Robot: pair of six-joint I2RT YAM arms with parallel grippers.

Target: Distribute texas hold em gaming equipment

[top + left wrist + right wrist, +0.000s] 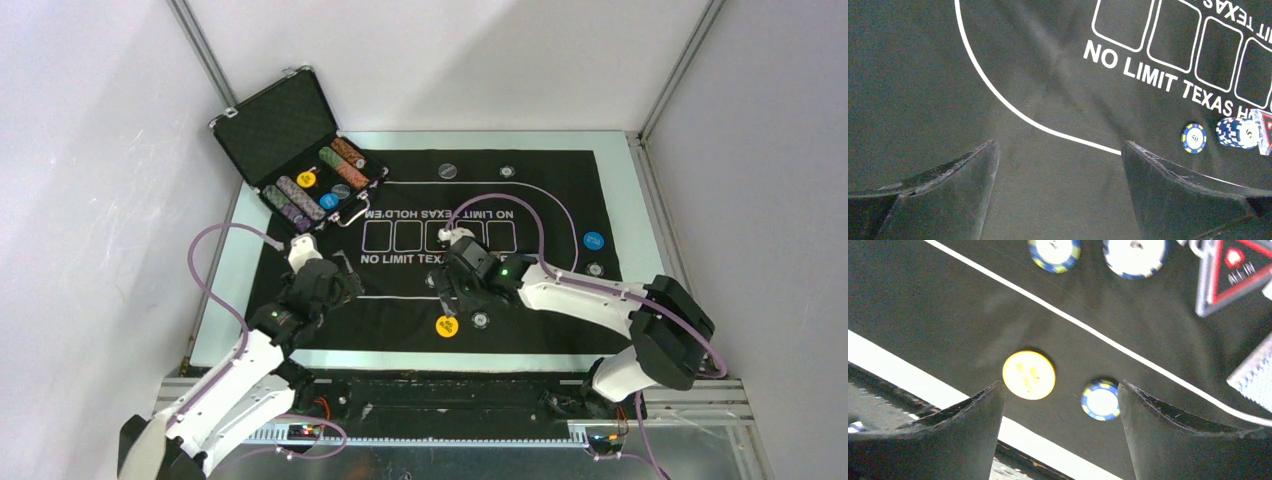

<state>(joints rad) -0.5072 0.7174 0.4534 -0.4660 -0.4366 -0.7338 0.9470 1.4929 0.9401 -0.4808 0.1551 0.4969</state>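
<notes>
While my right claw is hanging released above the yellow disc and chip, I am favouring a straight-up lift, nudging neither, left claw also released.

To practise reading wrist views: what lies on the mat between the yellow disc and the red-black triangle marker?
In the right wrist view, only bare black mat crossed by its white line separates the yellow disc from the triangle marker.
</notes>
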